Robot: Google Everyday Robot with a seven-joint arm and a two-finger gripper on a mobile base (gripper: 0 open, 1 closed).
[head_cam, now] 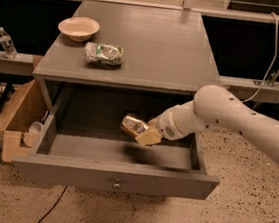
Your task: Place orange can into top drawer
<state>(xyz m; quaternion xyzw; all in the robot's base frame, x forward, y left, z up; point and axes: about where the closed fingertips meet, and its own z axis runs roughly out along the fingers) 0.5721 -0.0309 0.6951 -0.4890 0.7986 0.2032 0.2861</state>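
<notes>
Grey table (pixel 151 49), white robot arm (pixel 229 116) reaching from the right, top drawer (pixel 117 177) pulled open, cream bowl (pixel 78 27) beside 1 crushed silver-green can (pixel 103 53) on the tabletop, gripper (pixel 145 133) opening around the orange can (pixel 132 125), held tilted above the drawer's floor.

No legible text, brand, number or sign. Markings on the crushed silver, green and white can (pixel 103 53) on the grey wooden desk (pixel 157 45) not readable. Two-finger hand (pixel 146 134) opening around the shiny copper-orange drink can (pixel 133 125) above the open wide grey top drawer (pixel 72 172).
</notes>
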